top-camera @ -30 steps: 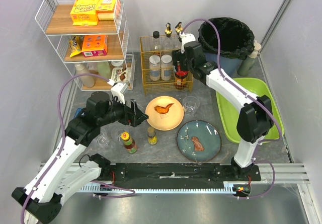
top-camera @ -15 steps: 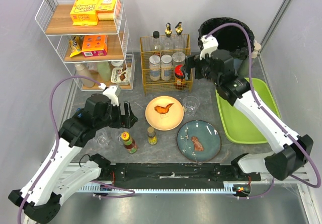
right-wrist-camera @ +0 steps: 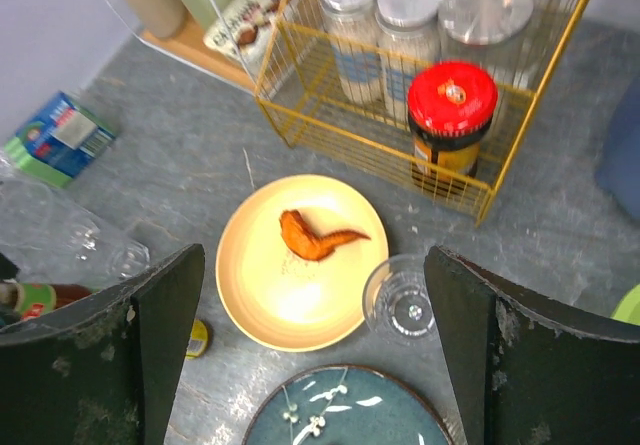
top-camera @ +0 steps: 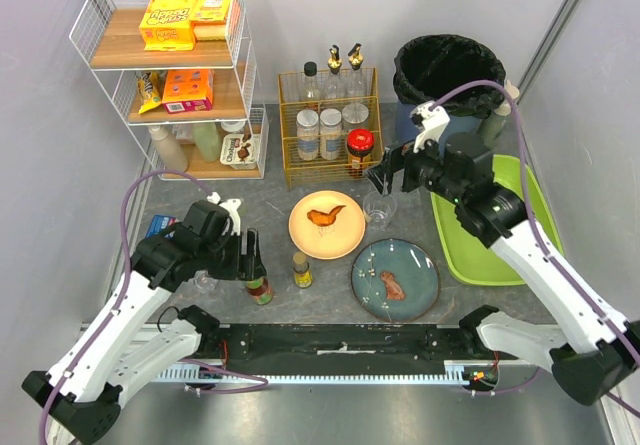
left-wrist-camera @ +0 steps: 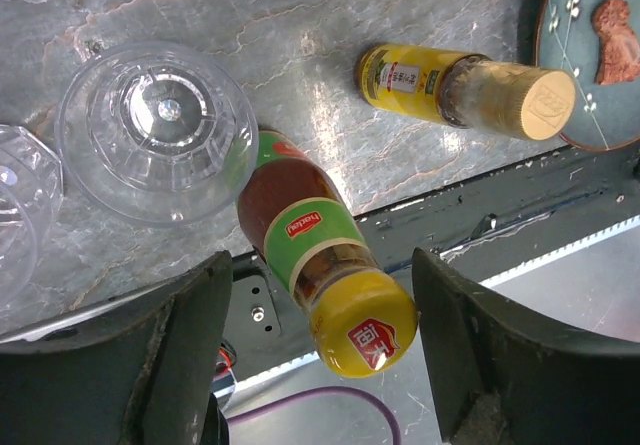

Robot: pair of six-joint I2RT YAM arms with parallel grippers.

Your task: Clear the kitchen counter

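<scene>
The kitchen counter (top-camera: 275,190) is a dark grey mottled surface. Near its front edge stands a sauce bottle (top-camera: 258,285) with a green label and yellow cap. My left gripper (top-camera: 250,263) is open and straddles it. In the left wrist view the bottle (left-wrist-camera: 318,255) sits between the fingers (left-wrist-camera: 185,350) of the left gripper (left-wrist-camera: 322,265); the cap is close to the right one and clear of the left. My right gripper (top-camera: 385,178) hangs open above a clear glass (top-camera: 378,208) with nothing in it. The right wrist view shows that gripper (right-wrist-camera: 315,260) over a yellow plate (right-wrist-camera: 270,300) and the glass (right-wrist-camera: 404,301).
The yellow plate (top-camera: 326,225) holds a chicken wing, with a blue plate (top-camera: 395,280) nearer. A small spice jar (top-camera: 301,270) and two glasses (left-wrist-camera: 150,130) stand by the bottle. A red-lidded jar (top-camera: 360,147) sits in the yellow wire rack (top-camera: 330,165). A green tray (top-camera: 462,250), black bin (top-camera: 450,65) and white shelf rack (top-camera: 170,75) surround.
My left gripper came toward the near edge and down around the sauce bottle, its jaws narrowing a little. My right gripper moved away from the red-lidded jar in the yellow rack, opened a little more and swung over the glass.
</scene>
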